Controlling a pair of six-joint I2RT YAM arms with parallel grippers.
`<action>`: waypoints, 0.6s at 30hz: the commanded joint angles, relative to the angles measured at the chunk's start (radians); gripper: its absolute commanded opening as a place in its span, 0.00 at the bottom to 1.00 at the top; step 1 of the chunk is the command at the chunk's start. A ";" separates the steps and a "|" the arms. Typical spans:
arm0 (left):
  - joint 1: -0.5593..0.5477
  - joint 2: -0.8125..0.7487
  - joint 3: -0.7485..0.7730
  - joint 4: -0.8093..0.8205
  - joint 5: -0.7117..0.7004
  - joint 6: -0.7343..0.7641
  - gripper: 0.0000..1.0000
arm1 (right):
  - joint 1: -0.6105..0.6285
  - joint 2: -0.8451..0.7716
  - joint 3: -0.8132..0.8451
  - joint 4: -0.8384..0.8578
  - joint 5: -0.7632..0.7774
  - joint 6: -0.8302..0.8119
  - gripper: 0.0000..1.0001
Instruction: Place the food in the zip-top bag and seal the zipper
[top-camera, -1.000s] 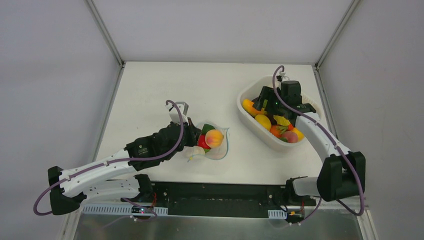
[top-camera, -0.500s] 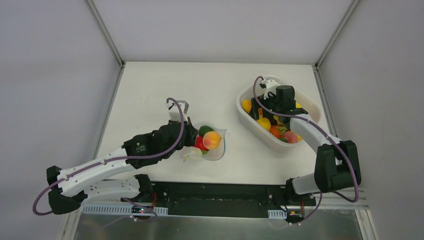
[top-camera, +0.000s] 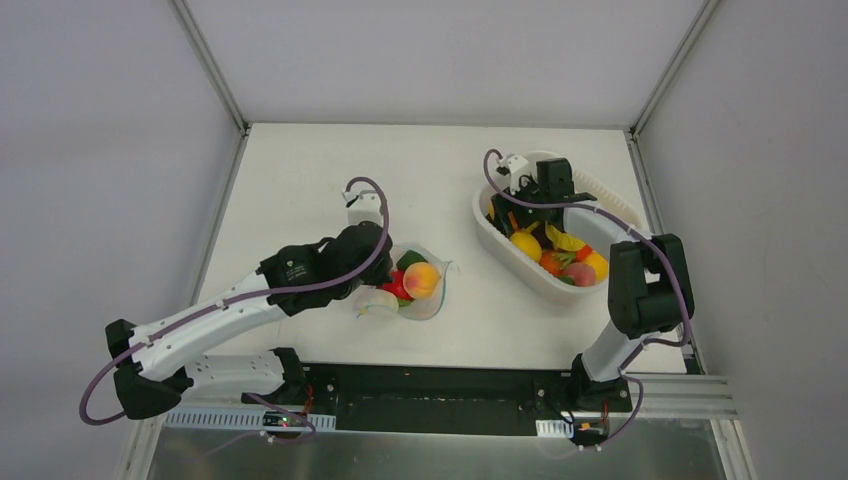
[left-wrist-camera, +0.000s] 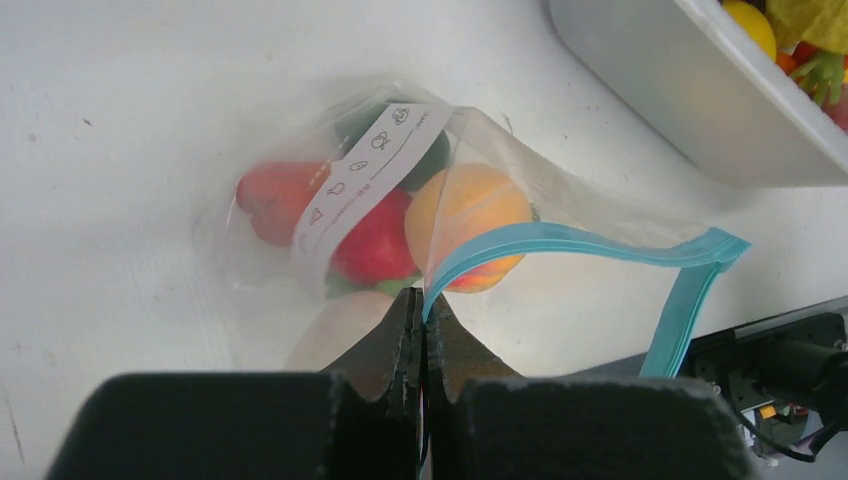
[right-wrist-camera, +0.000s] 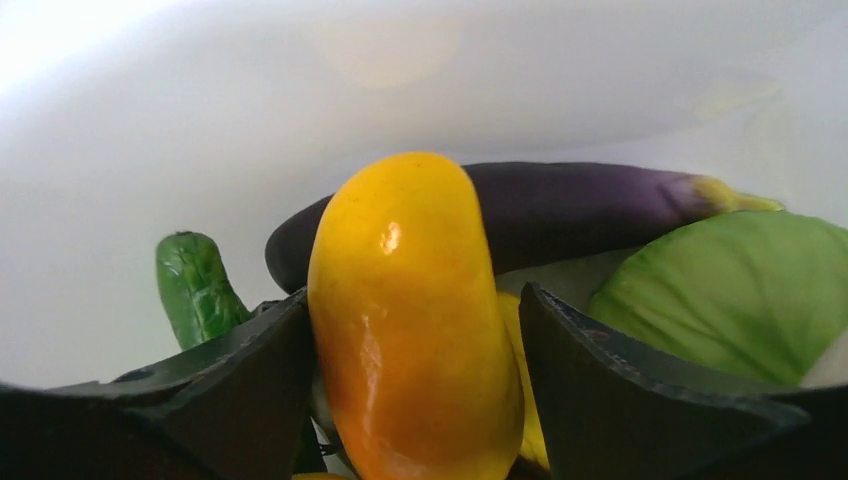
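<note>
At right centre of the overhead view, inside the smooth white plastic tub (top-camera: 505, 255), the right gripper (right-wrist-camera: 415, 310) stands wide, its fingers on both sides of a glossy yellow-orange fruit (right-wrist-camera: 400, 230). A purple eggplant (right-wrist-camera: 580, 200), a green leaf (right-wrist-camera: 720, 280) and a bumpy green pod (right-wrist-camera: 190, 280) crowd behind it. Left of the tub on the white table (top-camera: 330, 170) lies the crinkly clear bag (left-wrist-camera: 255, 295), holding a peach (left-wrist-camera: 465, 210) and red pieces (left-wrist-camera: 375, 245). The left gripper (left-wrist-camera: 422, 310) pinches its teal zipper (left-wrist-camera: 580, 240), and the mouth is unsealed.

The white label strip (left-wrist-camera: 362, 183) on the zip-top bag (left-wrist-camera: 250, 290) shows small pictograms, no legible words.
</note>
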 joint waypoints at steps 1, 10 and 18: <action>0.026 0.039 0.102 -0.105 0.032 -0.011 0.00 | -0.016 0.030 0.049 -0.044 -0.067 -0.027 0.68; 0.065 0.052 0.085 -0.107 0.088 -0.031 0.00 | -0.023 -0.167 0.002 0.013 -0.070 0.096 0.38; 0.111 0.061 0.133 -0.105 0.164 0.040 0.00 | -0.021 -0.357 -0.104 0.128 -0.094 0.287 0.35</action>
